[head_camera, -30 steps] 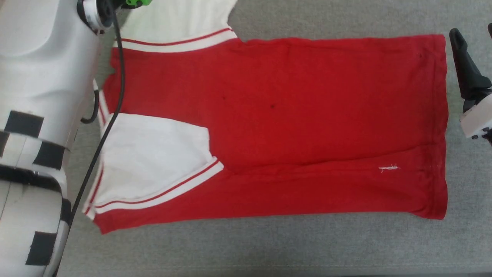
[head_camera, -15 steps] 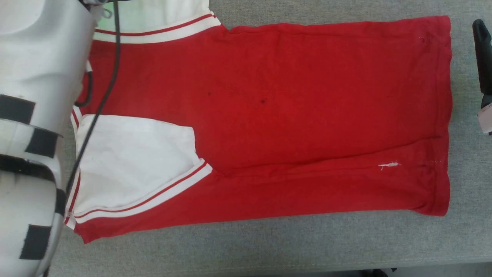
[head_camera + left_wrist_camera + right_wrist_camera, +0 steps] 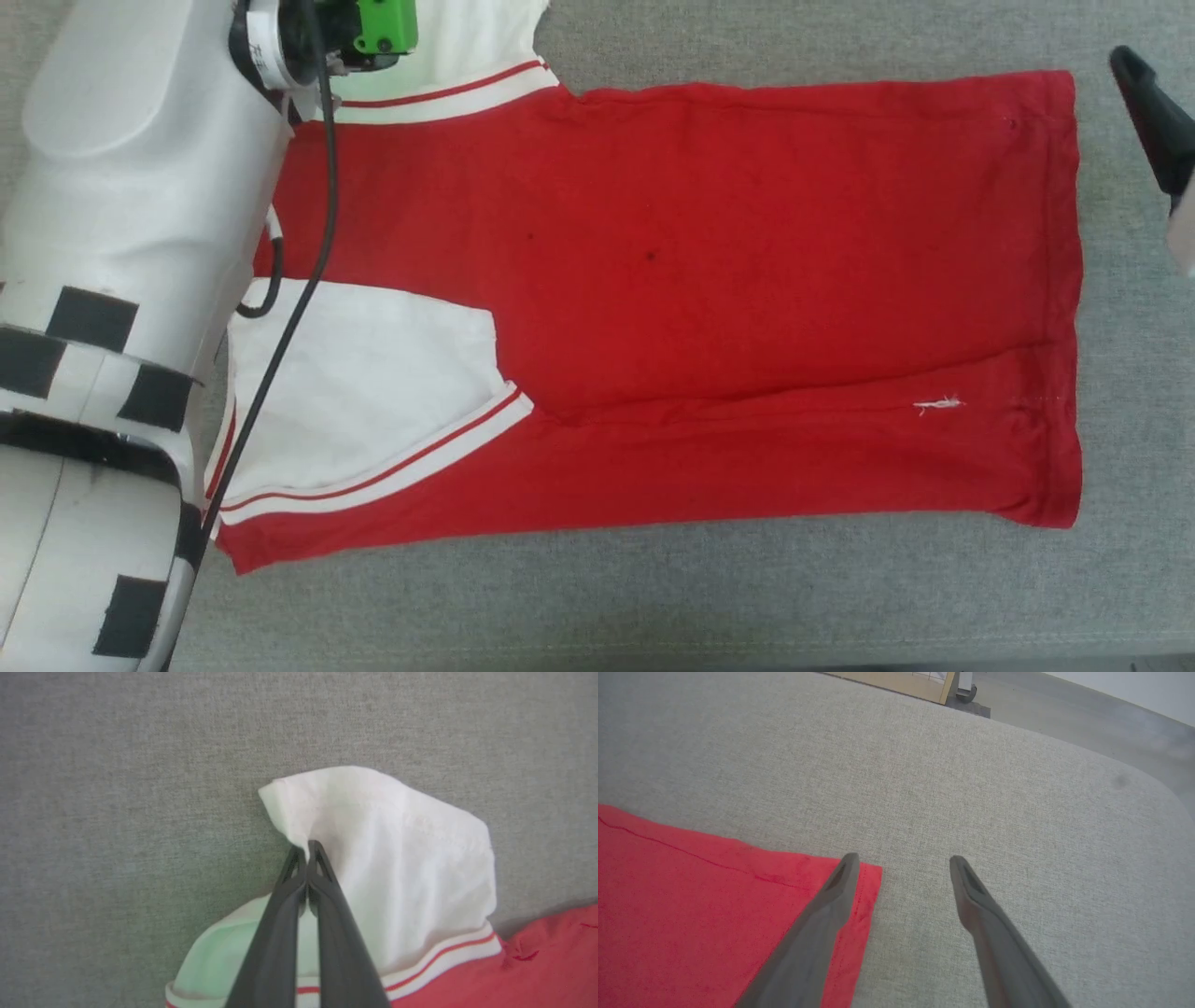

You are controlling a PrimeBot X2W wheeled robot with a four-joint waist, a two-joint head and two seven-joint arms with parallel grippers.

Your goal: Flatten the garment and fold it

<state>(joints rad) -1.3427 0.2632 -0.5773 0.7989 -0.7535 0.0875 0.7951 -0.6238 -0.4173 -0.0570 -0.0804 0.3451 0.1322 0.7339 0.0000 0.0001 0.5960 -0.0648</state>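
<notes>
Red garment [image 3: 747, 280] lies flat; left gripper [image 3: 307, 846] pinches its white sleeve [image 3: 402, 858], right gripper [image 3: 904, 858] gapes.

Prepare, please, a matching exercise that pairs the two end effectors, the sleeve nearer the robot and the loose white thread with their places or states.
Column one:
1. left end effector
2. right end effector
3. sleeve nearer the robot
4. white thread

Column two:
A. open, by the garment hem corner
B. folded in over the garment's red part
C. shut on the far sleeve at its edge
D. lying on the red part near the hem

Pairs: 1-C, 2-A, 3-B, 4-D.
</notes>
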